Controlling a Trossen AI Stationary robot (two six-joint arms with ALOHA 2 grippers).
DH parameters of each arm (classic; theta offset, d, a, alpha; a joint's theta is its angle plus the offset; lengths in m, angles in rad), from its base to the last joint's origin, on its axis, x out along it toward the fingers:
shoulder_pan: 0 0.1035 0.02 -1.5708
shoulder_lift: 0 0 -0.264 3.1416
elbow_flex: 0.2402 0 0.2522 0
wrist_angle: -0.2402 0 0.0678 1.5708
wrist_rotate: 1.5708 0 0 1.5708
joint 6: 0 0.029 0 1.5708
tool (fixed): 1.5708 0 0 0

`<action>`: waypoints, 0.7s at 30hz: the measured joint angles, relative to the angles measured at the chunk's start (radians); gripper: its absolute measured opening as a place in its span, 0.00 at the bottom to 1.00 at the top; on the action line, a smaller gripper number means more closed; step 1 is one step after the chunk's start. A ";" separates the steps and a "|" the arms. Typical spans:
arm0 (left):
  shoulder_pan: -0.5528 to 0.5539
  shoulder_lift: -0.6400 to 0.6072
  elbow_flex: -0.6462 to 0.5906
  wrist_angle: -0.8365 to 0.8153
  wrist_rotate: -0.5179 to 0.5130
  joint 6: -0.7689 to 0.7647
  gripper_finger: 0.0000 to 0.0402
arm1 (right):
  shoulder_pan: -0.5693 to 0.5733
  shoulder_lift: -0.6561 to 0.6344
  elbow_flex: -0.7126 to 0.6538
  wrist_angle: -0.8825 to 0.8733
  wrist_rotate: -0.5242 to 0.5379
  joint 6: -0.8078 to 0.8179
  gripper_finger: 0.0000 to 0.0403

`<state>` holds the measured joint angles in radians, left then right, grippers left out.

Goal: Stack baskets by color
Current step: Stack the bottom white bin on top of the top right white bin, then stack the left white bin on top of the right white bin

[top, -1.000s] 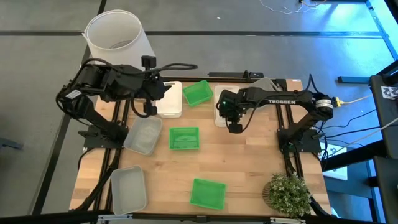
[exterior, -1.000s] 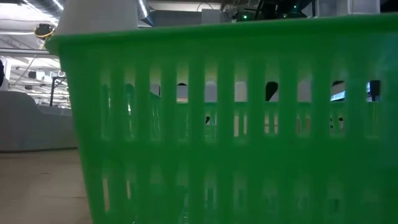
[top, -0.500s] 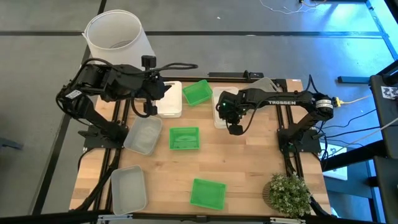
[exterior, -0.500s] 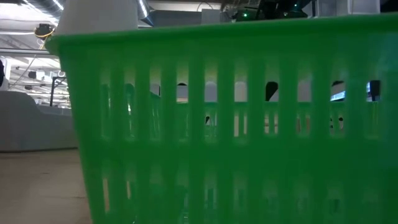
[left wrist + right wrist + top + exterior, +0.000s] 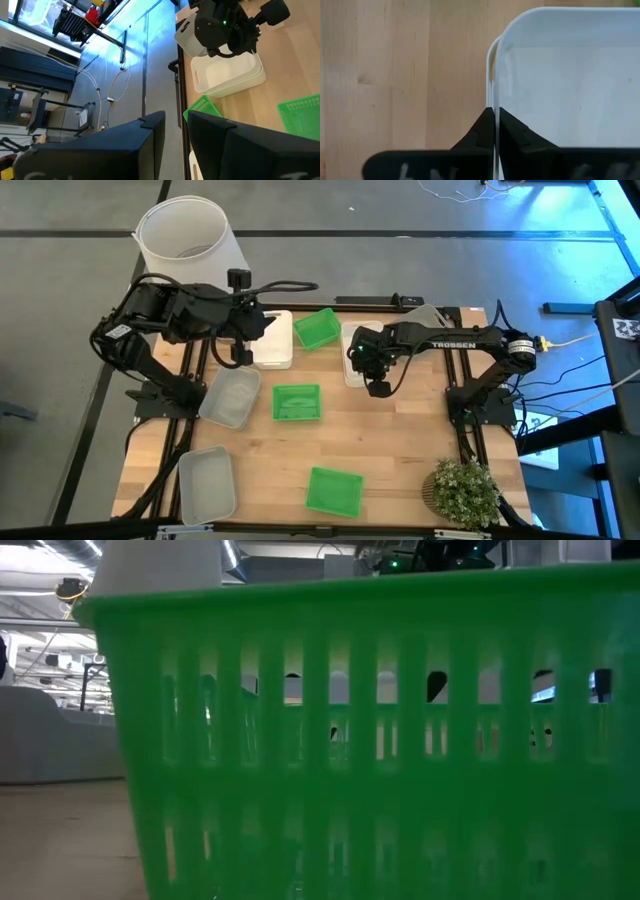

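The right gripper [image 5: 495, 131] pinches the thin wall of a white basket [image 5: 560, 80] with its jaws. The left gripper [image 5: 238, 352] hangs over another white basket [image 5: 272, 340], jaws slightly apart.

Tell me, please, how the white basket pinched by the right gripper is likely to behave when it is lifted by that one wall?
The right gripper pinches only a thin rim of the white basket, so it will probably hang tilted. The wall looks thin and slightly see-through, so it is likely light and may flex. Smooth plastic could slip.
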<state>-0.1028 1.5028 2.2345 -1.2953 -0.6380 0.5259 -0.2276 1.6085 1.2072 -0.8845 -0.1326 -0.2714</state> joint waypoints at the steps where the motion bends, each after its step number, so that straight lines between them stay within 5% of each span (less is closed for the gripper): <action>1: 0.000 0.000 0.000 0.000 0.000 0.000 0.19 | 0.000 0.000 0.000 0.000 0.000 0.001 0.03; 12: 0.000 0.000 0.000 -0.019 -0.001 -0.018 0.19 | 0.000 0.000 0.027 -0.012 -0.001 0.060 0.15; 21: 0.024 0.000 0.000 -0.174 0.038 -0.316 0.19 | 0.005 -0.007 0.232 -0.171 -0.003 0.058 0.15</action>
<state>-0.0793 1.5032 2.2341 -1.4693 -0.6005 0.2095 -0.2228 1.6020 1.4388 -1.0558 -0.1356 -0.2135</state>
